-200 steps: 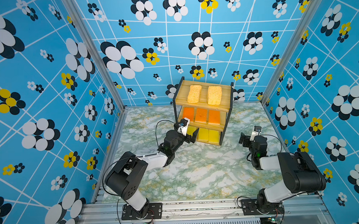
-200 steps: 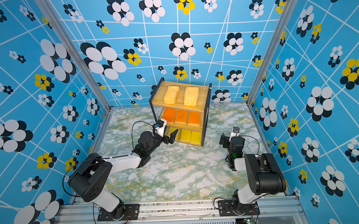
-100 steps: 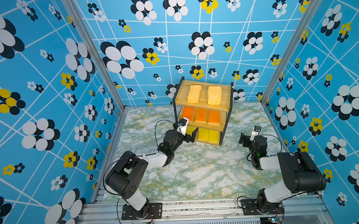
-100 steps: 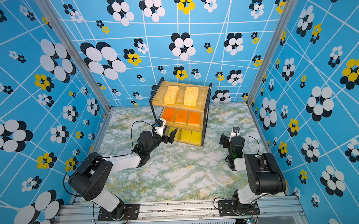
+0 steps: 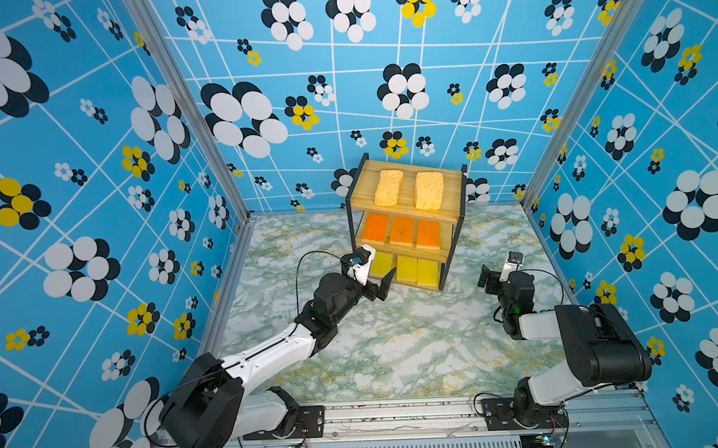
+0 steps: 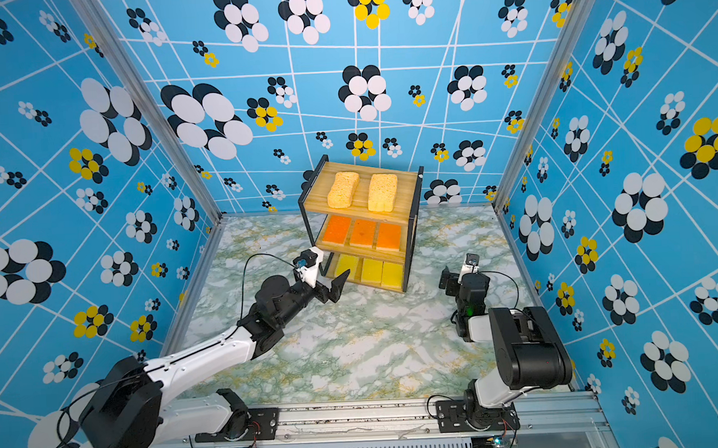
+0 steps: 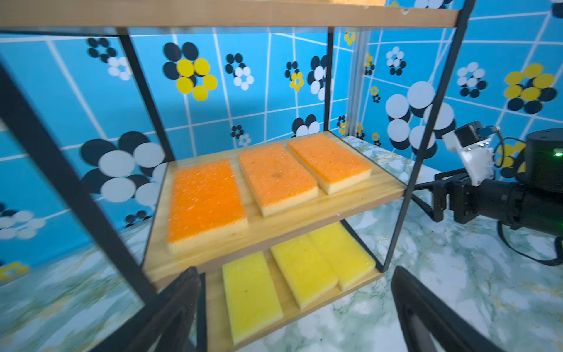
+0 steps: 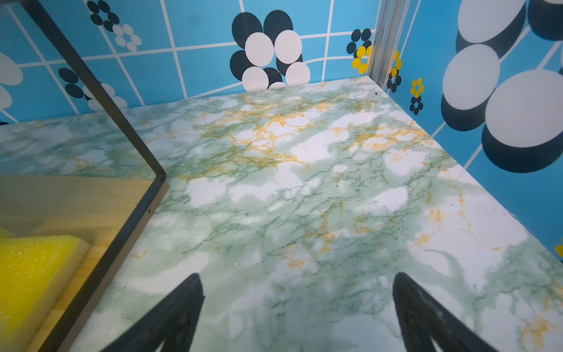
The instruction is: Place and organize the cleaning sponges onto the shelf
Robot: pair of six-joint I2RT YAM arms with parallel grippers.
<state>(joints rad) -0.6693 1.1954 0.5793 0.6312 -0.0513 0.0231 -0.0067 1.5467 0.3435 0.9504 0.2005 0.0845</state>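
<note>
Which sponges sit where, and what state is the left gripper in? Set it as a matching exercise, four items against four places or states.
1 tan sponges
2 orange sponges
3 yellow sponges
4 left gripper

A bottom tier
B open, empty
C top tier of the shelf
D middle tier

Pairs: 1-C, 2-D, 3-A, 4-B

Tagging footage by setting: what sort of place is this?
Likely a robot test booth: blue flower-patterned walls enclose a green marble-print tabletop, with two black-and-white robot arms bolted to a front metal rail.
</note>
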